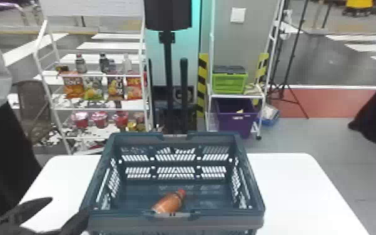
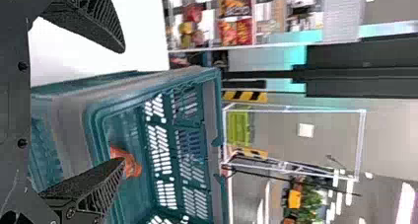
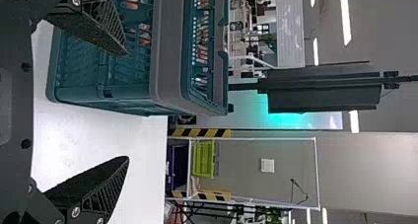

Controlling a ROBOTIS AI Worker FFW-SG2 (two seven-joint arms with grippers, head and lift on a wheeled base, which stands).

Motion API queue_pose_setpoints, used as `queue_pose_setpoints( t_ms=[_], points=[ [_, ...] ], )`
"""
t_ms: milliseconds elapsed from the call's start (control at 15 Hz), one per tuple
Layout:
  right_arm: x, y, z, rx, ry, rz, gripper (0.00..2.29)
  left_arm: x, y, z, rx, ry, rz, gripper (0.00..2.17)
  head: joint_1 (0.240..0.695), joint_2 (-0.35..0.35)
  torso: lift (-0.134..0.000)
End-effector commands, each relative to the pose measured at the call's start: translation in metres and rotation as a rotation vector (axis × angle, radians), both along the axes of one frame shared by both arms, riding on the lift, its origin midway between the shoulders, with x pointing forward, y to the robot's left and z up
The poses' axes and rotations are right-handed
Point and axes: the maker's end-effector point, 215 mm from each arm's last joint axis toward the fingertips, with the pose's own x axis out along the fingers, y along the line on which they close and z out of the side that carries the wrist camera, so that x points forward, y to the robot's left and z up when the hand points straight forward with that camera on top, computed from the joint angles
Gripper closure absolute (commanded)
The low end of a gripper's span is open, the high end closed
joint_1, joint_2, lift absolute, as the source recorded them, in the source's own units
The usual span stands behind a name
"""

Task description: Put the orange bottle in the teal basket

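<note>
The bottle (image 1: 169, 203) lies in the basket (image 1: 134, 136), towards six o'clock; placing looks done. Left claw (image 2: 123, 105) and right claw (image 3: 127, 105) gape empty; next, draw clear.

bottle (image 1: 169, 202) lies in basket (image 1: 221, 223) on table (image 1: 296, 193).

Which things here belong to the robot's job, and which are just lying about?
Part of the job:
- teal basket
- orange bottle, lying inside it
- left gripper, jaws open
- right gripper, jaws open

Just about:
- snack bags
- green crate
- purple bin
</note>
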Motion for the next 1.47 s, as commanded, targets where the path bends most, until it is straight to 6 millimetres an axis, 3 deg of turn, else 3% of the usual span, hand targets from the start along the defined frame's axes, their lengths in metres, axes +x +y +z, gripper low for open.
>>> queue_pose_setpoints(
  t_ms=[0, 333, 533, 800, 1200, 1400],
  points=[
    [0.002, 0.003, 0.008, 0.005, -0.016, 0.006, 0.13, -0.021, 0.001, 0.006, 0.030, -0.094, -0.015, 0.12, 0.499, 0.000, 0.000],
    [0.004, 0.013, 0.016, 0.017, -0.030, 0.018, 0.13, -0.048, -0.014, -0.040, 0.014, -0.154, 0.019, 0.12, 0.499, 0.000, 0.000],
    [0.004, 0.019, 0.017, 0.021, -0.033, 0.027, 0.13, -0.053, -0.021, -0.053, 0.012, -0.206, 0.060, 0.12, 0.499, 0.000, 0.000],
    [0.004, 0.023, 0.015, 0.022, -0.031, 0.031, 0.13, -0.060, -0.026, -0.051, -0.002, -0.254, 0.091, 0.12, 0.499, 0.000, 0.000],
    [0.005, 0.029, 0.008, 0.025, -0.022, 0.041, 0.13, -0.075, -0.018, -0.059, -0.033, -0.265, 0.156, 0.12, 0.499, 0.000, 0.000],
    [0.004, 0.032, 0.008, 0.027, -0.023, 0.047, 0.13, -0.081, -0.020, -0.054, -0.039, -0.293, 0.172, 0.12, 0.499, 0.000, 0.000]
  ],
)
